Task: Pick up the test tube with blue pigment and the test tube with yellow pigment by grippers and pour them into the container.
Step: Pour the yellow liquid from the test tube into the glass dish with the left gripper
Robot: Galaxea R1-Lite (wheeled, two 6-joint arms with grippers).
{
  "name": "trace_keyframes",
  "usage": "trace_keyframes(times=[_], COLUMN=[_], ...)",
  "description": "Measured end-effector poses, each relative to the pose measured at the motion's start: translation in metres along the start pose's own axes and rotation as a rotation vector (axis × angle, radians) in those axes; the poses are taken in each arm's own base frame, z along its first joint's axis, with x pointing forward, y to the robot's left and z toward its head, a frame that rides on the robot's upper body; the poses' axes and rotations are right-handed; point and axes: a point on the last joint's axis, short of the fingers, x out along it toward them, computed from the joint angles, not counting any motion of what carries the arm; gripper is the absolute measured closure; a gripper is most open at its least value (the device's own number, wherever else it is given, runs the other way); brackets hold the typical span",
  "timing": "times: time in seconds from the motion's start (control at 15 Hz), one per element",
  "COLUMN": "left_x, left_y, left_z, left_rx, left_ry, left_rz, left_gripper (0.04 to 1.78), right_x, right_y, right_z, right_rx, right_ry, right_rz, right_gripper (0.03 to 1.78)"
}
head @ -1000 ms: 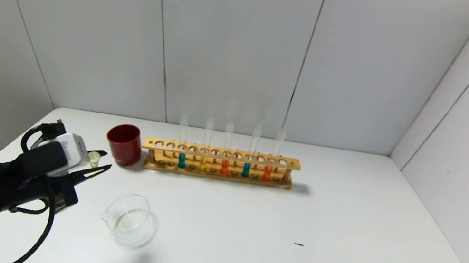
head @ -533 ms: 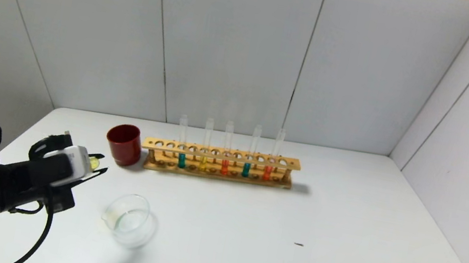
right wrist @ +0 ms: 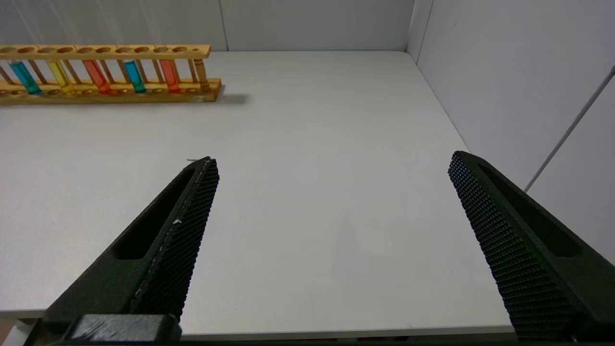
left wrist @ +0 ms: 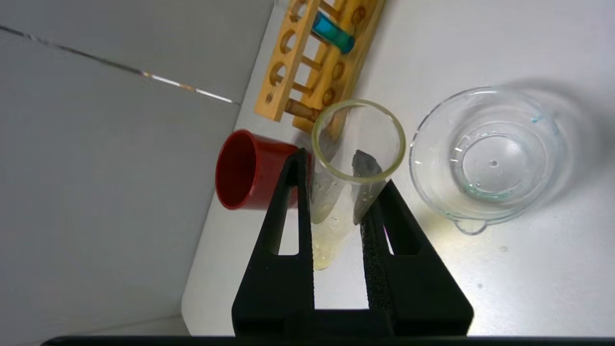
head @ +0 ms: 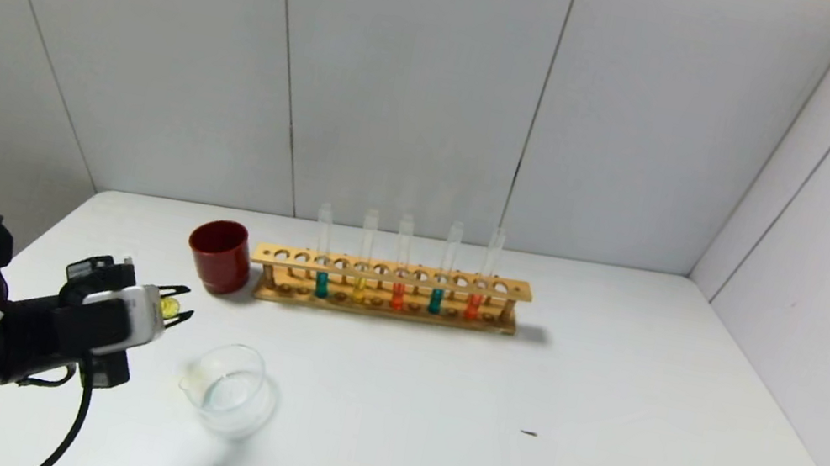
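My left gripper (head: 177, 308) is shut on a clear test tube (left wrist: 336, 211) with only a pale yellow film inside, its open mouth facing the wrist camera. It hangs above the table between the red cup and the container (head: 237, 417), a clear glass dish (left wrist: 432, 187) holding a little faintly tinted liquid. In the wooden rack (head: 391, 271) stand two blue tubes (head: 321, 283) (head: 436, 300) and a yellow tube (head: 360, 285). My right gripper (right wrist: 331, 163) is open and empty over the table's near right part, out of the head view.
A dark red cup (head: 220, 256) stands left of the rack, close behind my left gripper. Two orange tubes (head: 397, 295) (head: 472, 306) also stand in the rack. A small dark speck (head: 529, 433) lies on the white table. Walls close in behind and on the right.
My left gripper has sunk lower and drawn slightly nearer with the tube in it, its wrist turning. The dish, the rack and the cup have not moved.
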Motion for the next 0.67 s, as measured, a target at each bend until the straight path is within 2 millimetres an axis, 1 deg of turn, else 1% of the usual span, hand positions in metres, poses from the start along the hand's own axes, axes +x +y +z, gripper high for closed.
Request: trace_keyframes(times=[0.13, 0.47, 0.67], left_x=[0.005, 0.030, 0.035], left_y=[0.001, 0.004, -0.001], left_z=[-0.003, -0.014, -0.019], left_rx=[0.052, 0.209, 0.212], left_ry=[-0.042, -0.180, -0.176], left_rz=[0.009, 0.087, 0.067], left_gripper=[1.49, 1.49, 1.49], right_x=[0.000, 0.000, 0.000], right_y=[0.000, 0.000, 0.000], right_z=[0.000, 0.000, 0.000], right_rx=[0.000, 0.000, 0.000], right_ry=[0.000, 0.000, 0.000], right_rz=[0.000, 0.000, 0.000], right_gripper=[0.06, 0.06, 0.06])
